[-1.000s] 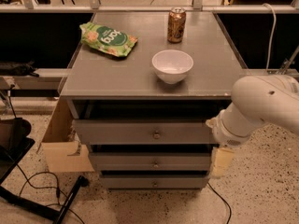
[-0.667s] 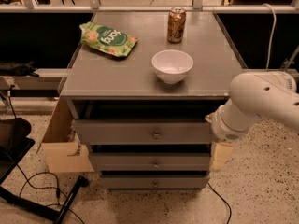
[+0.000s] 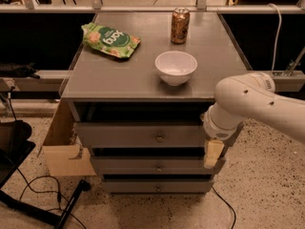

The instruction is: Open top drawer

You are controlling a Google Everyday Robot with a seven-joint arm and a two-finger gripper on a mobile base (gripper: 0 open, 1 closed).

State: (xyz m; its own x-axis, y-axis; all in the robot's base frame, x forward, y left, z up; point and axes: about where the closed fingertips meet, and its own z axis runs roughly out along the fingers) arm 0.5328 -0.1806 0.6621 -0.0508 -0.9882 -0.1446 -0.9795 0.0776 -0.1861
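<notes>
Pincer [image 3: 212,159] at top drawer [image 3: 124,135] front's end, apart from knob [image 3: 159,138].

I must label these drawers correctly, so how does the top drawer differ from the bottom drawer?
The top drawer has a taller, wider front than the bottom drawer. The gripper hangs near the top drawer's right end, higher than the bottom drawer. Both are grey with one small central knob.

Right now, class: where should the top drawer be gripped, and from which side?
The small round knob mid-panel on the top drawer, approached straight from the front; the exposed top edge can be gripped too. The pincer sits by its right end.
</notes>
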